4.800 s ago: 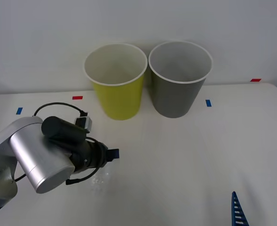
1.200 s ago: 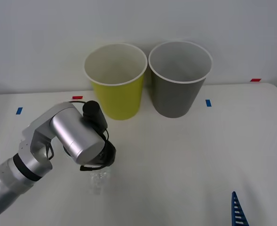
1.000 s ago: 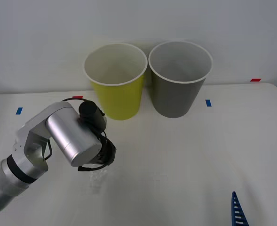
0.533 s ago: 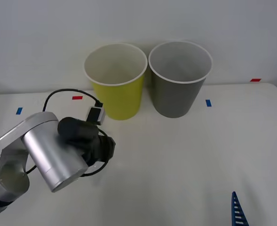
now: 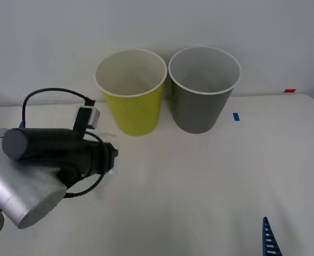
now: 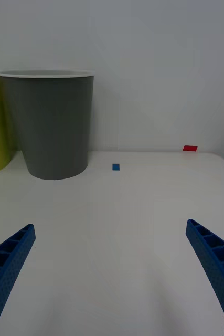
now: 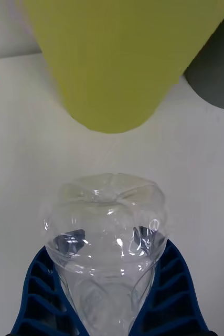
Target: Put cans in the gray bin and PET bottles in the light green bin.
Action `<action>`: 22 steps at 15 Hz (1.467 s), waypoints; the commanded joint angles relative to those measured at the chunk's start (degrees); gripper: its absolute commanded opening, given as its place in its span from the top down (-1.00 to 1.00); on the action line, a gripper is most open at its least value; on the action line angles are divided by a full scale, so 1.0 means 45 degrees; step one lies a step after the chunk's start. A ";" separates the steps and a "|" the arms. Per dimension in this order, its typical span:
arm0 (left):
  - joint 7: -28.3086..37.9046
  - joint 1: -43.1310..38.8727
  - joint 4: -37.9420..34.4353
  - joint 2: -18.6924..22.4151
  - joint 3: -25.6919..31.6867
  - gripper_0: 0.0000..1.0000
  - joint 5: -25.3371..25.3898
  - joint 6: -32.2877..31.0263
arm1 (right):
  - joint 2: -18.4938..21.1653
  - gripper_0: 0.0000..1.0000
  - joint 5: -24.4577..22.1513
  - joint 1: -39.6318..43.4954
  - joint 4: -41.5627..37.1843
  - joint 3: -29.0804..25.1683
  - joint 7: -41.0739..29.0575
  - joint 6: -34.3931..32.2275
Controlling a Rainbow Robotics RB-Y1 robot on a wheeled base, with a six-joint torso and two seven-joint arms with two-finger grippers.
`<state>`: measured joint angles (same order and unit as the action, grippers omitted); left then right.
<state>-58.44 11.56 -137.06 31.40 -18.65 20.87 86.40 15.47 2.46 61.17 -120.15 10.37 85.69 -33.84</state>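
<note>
Bottle gripped, heading for the green bin

Our left gripper [image 7: 109, 310] has its jaws clamped on the PET bottle [image 7: 107, 231] in front of the green bin; we should lift it clear above the light green bin [image 5: 133, 93] rim before releasing. Right gripper [image 6: 112, 273] waits with jaws spread.

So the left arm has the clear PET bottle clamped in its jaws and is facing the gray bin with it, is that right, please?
Not quite. The left gripper does have the clear PET bottle clamped in its jaws, but it faces the light green bin, not the gray bin, which sits off to the side. The left wrist view shows this. The right gripper waits open, low over the table.
</note>
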 commanded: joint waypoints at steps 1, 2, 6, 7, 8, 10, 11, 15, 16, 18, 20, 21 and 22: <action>-0.1077 -0.0518 -0.0675 -0.0200 0.1117 1.00 0.0440 0.0039 | 0.0000 -1.00 0.0000 0.0000 0.0000 0.0000 0.0000 0.0000; -0.1135 -0.0537 -0.0812 -0.0258 0.1527 1.00 0.0713 0.0078 | 0.0000 -1.00 0.0000 0.0000 0.0000 0.0000 0.0000 0.0000; -0.1467 -0.0537 -0.1280 -0.0258 0.2504 1.00 0.1006 0.0137 | 0.0000 -1.00 0.0000 0.0000 0.0000 0.0000 0.0000 0.0000; -0.1506 -0.0537 -0.1397 -0.0239 0.3070 1.00 0.1456 0.0137 | 0.0000 -1.00 0.0000 0.0000 0.0000 0.0000 0.0000 0.0000; -0.1760 -0.0518 -0.1456 -0.0278 0.3676 1.00 0.1924 0.0156 | 0.0000 -1.00 0.0000 0.0000 0.0000 0.0000 0.0000 0.0000; -0.2815 -0.0518 -0.1690 -0.0336 0.4711 1.00 0.2393 0.0137 | 0.0000 -1.00 0.0000 0.0000 0.0000 0.0000 0.0000 0.0000; -0.3147 -0.0518 -0.1749 -0.0415 0.5238 1.00 0.2725 0.0137 | 0.0000 -1.00 0.0000 0.0000 0.0000 0.0000 0.0000 0.0000; -0.4924 -0.0342 -0.1925 -0.0883 0.7191 1.00 0.4209 0.0117 | 0.0000 -1.00 0.0000 0.0000 0.0000 0.0000 0.0000 0.0000; -0.5178 -0.0245 -0.2062 -0.0981 0.7426 1.00 0.4209 0.0117 | 0.0000 -1.00 0.0000 0.0000 0.0000 0.0000 0.0000 0.0000; -0.5198 0.0322 -0.2237 -0.1098 0.7934 1.00 0.4249 0.0039 | 0.0000 -1.00 0.0000 0.0000 0.0000 0.0000 0.0000 0.0000; -0.5198 0.1201 -0.2218 -0.1157 0.8070 1.00 0.3936 0.0039 | 0.0000 -1.00 0.0000 0.0000 0.0000 0.0000 0.0000 0.0000; -0.5178 0.1552 -0.2179 -0.1157 0.8051 1.00 0.3702 0.0039 | 0.0000 -1.00 0.0000 0.0000 0.0000 0.0000 0.0000 0.0000; -0.5159 0.1963 -0.2042 -0.1254 0.8012 1.00 0.3467 0.0039 | 0.0000 -1.00 0.0000 0.0000 0.0000 0.0000 0.0000 0.0000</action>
<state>-81.75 18.82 -146.80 26.09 17.54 37.59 86.59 15.47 2.46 61.17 -120.15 10.37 85.69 -33.84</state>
